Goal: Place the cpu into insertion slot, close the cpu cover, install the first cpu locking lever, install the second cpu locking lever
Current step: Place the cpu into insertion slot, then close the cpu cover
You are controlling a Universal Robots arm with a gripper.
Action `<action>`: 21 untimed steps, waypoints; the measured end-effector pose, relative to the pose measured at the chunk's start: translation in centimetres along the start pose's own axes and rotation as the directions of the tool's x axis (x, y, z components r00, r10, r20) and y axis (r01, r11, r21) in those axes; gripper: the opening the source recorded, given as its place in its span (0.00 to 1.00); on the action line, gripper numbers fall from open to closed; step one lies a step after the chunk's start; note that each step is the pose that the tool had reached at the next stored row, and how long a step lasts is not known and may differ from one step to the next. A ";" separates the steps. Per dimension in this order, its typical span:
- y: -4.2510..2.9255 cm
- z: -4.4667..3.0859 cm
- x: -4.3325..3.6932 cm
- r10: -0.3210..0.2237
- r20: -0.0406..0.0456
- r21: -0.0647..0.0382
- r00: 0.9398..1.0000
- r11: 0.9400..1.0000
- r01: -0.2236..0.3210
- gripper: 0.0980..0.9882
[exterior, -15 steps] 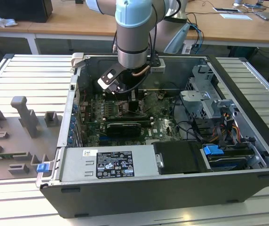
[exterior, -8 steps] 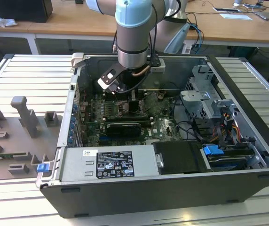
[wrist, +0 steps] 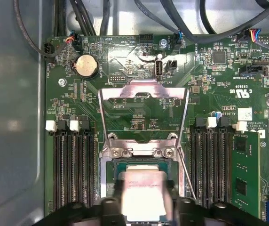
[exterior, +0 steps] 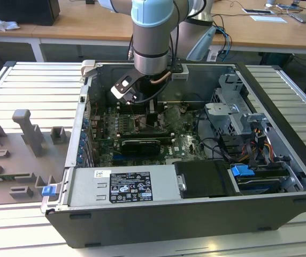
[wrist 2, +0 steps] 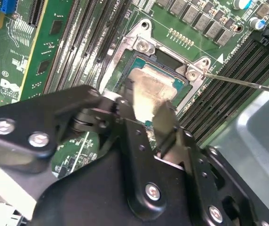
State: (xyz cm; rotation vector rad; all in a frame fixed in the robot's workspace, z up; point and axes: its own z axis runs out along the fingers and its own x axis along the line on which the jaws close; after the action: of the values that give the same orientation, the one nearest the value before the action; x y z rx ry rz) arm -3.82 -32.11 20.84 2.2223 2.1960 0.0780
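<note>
First wrist view: the hand (wrist: 146,186) is open above the cpu (wrist: 143,195), directly over the insertion slot (wrist: 109,179) (whether the chip is seated cannot be told). The cpu cover (wrist: 144,89) lies swung open beyond the slot. In the exterior view the arm (exterior: 152,32) reaches into an open computer case (exterior: 142,219) on the worktop (exterior: 24,91).

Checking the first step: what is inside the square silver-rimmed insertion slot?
The pale silvery-grey square cpu sits within the insertion slot's rim, below the open black gripper. The slot's dark centre beneath the chip is covered, so seating cannot be judged.
</note>
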 end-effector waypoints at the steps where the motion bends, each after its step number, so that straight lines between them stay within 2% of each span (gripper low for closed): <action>1: 0.00 -0.03 0.00 0.000 0.000 0.000 1.000 1.000 0.000 0.35; 6: 0.01 -0.16 0.00 0.000 0.000 0.000 1.000 1.000 0.000 0.01; 13: 0.02 -0.43 0.01 0.000 0.000 0.000 1.000 1.000 0.000 0.01; 15: 0.34 -0.43 0.00 0.000 0.000 0.003 1.000 1.000 0.000 0.01; 18: 0.38 -0.77 0.02 0.000 0.000 0.003 1.000 1.000 0.000 0.01; 19: 0.39 -1.00 0.02 0.000 0.000 0.003 1.000 1.000 0.000 0.01; 20: 0.42 -1.56 0.04 0.000 0.000 0.003 1.000 1.000 0.000 0.01; 21: 0.43 -1.68 0.04 0.000 0.000 0.003 1.000 1.000 0.000 0.01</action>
State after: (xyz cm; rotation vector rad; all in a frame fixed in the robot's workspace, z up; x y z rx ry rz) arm -3.47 -32.12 22.54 2.2238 2.1974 0.0749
